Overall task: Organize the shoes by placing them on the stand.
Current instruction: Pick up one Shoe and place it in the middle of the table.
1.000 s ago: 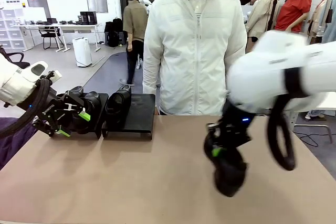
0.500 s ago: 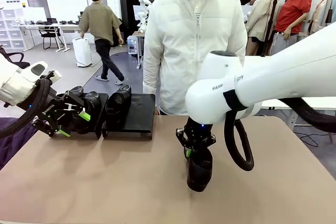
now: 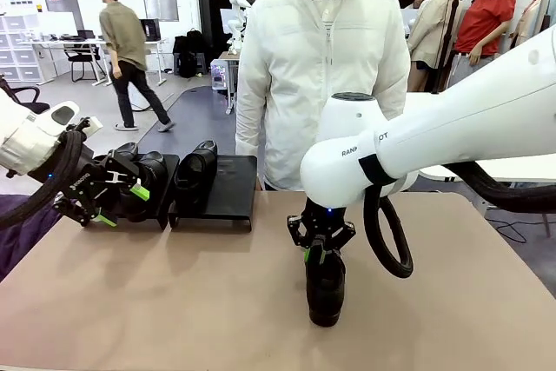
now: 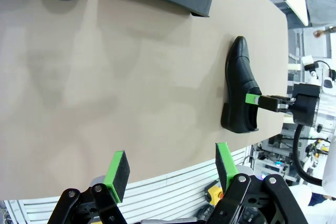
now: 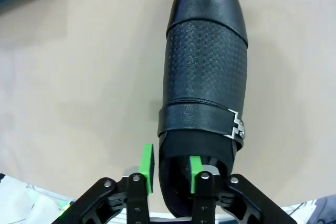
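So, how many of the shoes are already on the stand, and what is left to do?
Done: three black shoes appear to sit on the stand, one place free on its right tray. In hand: the right gripper straddles the side rim of the fourth shoe, standing on the table; a firm grip is unclear. The left gripper is open and empty. Left: move this shoe to the free place.
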{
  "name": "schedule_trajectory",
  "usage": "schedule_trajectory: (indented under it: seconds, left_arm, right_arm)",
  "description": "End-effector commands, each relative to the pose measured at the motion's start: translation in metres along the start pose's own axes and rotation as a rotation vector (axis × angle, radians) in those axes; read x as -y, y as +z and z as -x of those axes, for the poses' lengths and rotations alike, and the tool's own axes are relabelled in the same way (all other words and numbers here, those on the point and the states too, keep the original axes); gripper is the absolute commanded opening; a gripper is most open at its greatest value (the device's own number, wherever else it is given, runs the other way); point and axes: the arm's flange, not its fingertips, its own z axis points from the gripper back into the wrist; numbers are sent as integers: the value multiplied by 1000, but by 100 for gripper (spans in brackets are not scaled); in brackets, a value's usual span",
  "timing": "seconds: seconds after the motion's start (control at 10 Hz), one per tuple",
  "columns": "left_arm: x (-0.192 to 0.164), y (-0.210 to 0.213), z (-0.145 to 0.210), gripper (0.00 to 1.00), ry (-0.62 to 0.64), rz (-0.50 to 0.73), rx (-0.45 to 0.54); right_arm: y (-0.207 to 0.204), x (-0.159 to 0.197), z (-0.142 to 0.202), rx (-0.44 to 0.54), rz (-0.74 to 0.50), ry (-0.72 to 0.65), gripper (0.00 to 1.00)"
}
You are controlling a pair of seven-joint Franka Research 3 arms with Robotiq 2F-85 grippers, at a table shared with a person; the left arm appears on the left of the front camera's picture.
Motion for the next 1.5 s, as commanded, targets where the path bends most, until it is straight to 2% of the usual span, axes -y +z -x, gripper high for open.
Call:
schedule_trajectory:
  seconds: [0.0, 0.2, 0.3, 0.4, 0.5, 0.6, 0.7, 0.8, 0.9, 1.0, 1.1, 1.2, 1.3, 1.4]
  left_arm:
    - [-1, 3, 0, 85, 3, -7, -5]
    - [-1, 3, 0, 85, 3, -7, -5]
    - [-1, 3, 0, 85, 3, -7, -5]
    - [-1, 3, 0, 85, 3, -7, -5]
    - [-1, 3, 0, 85, 3, -7, -5]
    - [-1, 3, 0, 85, 3, -7, -5]
    - [-1, 3, 0, 85, 3, -7, -5]
    - [-1, 3, 0, 85, 3, -7, -5]
    - [-1, 3, 0, 85, 3, -7, -5]
    - [-1, 3, 0, 85, 3, -7, -5]
    - [-1, 3, 0, 85, 3, -7, -5]
    - [-1, 3, 0, 85, 3, -7, -5]
    - [-1, 3, 0, 85, 3, -7, -5]
    - [-1, 3, 0, 85, 3, -7, -5]
  right_arm:
    - [21, 4, 6, 4, -7, 24, 100]
    - [73, 33, 22, -9, -80, 96, 100]
    - [102, 62, 30, -38, -79, 131, 100]
    - [126, 99, 37, -129, -103, 178, 100]
    - [147, 150, 41, -158, -127, 137, 100]
    - [164, 197, 47, -196, -210, 126, 100]
    - [178, 244, 59, -186, -299, 107, 100]
    - [187, 292, 73, -162, -412, 129, 100]
    - [189, 343, 84, -110, -563, 73, 100]
    - [183, 378, 91, -82, -682, 6, 100]
    - [176, 395, 94, -59, -752, -75, 100]
    - [168, 395, 91, 104, -704, -163, 100]
    - [189, 397, 103, -82, -641, -29, 100]
    - [189, 397, 103, -82, -641, -29, 100]
